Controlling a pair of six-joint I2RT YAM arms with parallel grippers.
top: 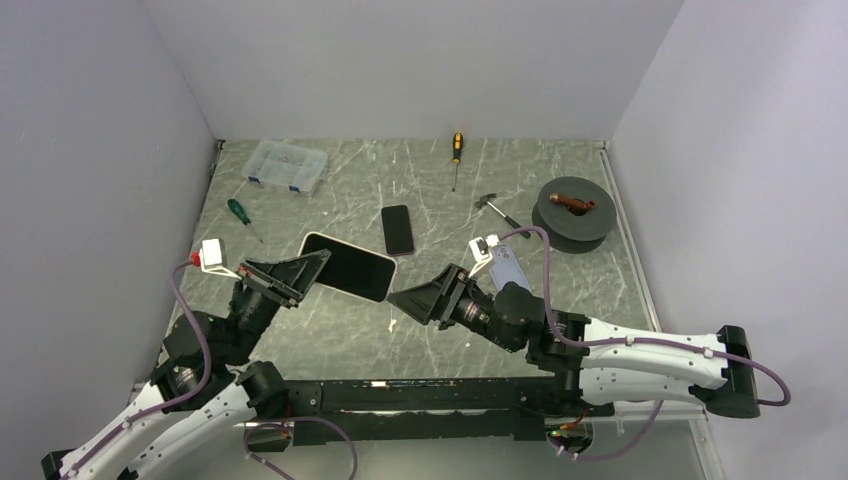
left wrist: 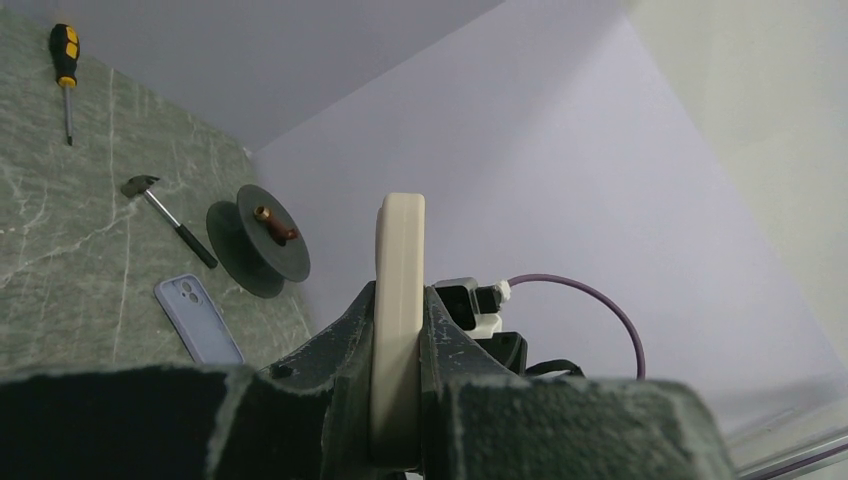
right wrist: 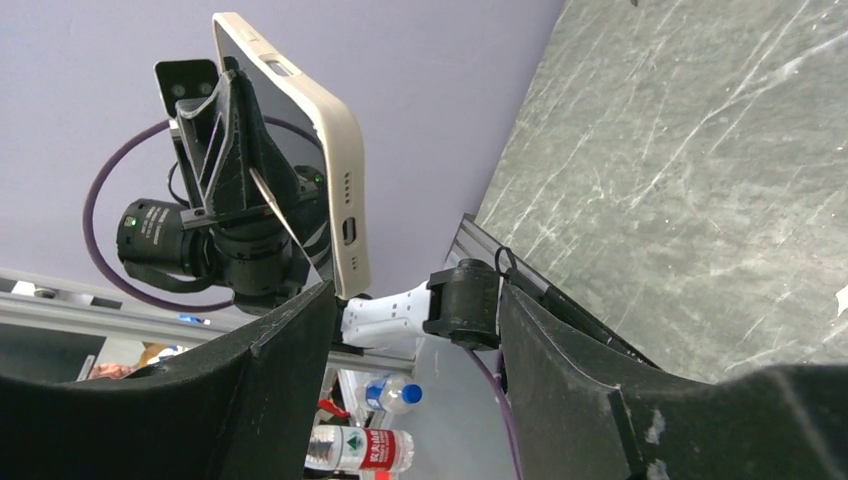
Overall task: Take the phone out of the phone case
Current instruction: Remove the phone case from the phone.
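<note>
text legible: none | water bottle [right wrist: 360,452]: red label carried white characters (too small to read) | left gripper's motor housing: small white print

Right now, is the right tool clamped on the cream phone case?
No, the right tool stands open, not closed on the cream phone case.

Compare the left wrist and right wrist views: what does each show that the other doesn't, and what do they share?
Left wrist only: the yellow-handled screwdriver, hammer, dark spool and a lilac phone-shaped item, all lying on the table.

Right wrist only: the port end of the cased phone, seen past the open right pincer, and plastic bottles below the table edge.

Both: the cream cased phone clamped in the left pincer, and the marbled table.
</note>
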